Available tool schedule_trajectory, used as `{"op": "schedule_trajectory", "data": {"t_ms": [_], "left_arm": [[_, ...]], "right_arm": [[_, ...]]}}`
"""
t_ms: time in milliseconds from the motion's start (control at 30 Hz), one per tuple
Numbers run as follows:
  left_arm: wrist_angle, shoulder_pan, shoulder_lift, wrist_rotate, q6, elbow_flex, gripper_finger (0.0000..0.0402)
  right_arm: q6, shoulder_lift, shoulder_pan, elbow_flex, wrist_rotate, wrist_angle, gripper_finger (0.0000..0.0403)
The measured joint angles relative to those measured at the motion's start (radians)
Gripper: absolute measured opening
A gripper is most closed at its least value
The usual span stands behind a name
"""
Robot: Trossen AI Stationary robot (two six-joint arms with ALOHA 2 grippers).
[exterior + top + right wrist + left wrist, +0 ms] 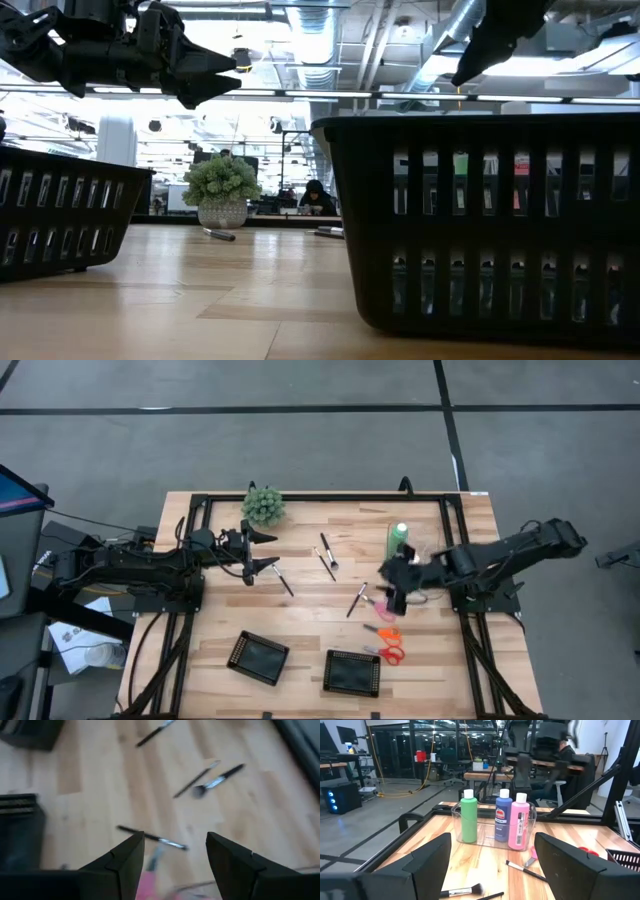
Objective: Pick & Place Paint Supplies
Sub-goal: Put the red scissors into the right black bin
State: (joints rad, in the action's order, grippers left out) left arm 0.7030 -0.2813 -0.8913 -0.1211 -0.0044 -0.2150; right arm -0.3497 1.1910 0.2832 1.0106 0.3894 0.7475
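Observation:
Green (469, 816), blue (503, 816) and pink (519, 821) bottles with white caps stand upright in a clear tub (454, 818) at the table's right, behind my right arm. Thin brushes (326, 556) (283, 581) (357, 600) lie flat mid-table. Pink (381, 604), orange (386, 632) and red (393, 653) scissors lie near the right. My right gripper (392, 588) hangs open above the pink scissors (150, 882) and a brush (152, 838), holding nothing. My left gripper (275, 550) waits open and level at the left, pointing toward the bottles.
A bushy green plant ball (263, 505) stands at the far edge. Two black square trays (259, 658) (352, 672) sit near the front edge and fill the low view as dark slotted walls (480, 220). A black frame (300, 497) rims the table.

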Motion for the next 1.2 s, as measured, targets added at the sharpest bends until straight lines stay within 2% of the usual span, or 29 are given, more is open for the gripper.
{"op": "schedule_trajectory", "data": {"t_ms": [167, 367, 733, 900, 1200], "left_arm": [[-0.017, 0.0, 0.0, 0.0, 0.009, 0.0, 0.028], [-0.016, 0.0, 0.0, 0.0, 0.026, 0.0, 0.028], [0.016, 0.0, 0.0, 0.0, 0.033, 0.0, 0.028], [0.032, 0.0, 0.0, 0.0, 0.051, 0.0, 0.028], [0.041, 0.0, 0.0, 0.0, 0.05, 0.0, 0.028]], "right_arm": [[-0.115, 0.12, 0.126, 0.056, 0.0, 0.01, 0.0202], [-0.328, 0.254, 0.263, 0.107, -0.019, 0.115, 0.0202], [-0.668, 0.405, 0.455, 0.118, -0.052, 0.133, 0.0201], [-0.731, 0.474, 0.494, 0.118, -0.067, 0.093, 0.0188], [-0.733, 0.579, 0.501, 0.118, -0.165, 0.011, 0.0168]]}}
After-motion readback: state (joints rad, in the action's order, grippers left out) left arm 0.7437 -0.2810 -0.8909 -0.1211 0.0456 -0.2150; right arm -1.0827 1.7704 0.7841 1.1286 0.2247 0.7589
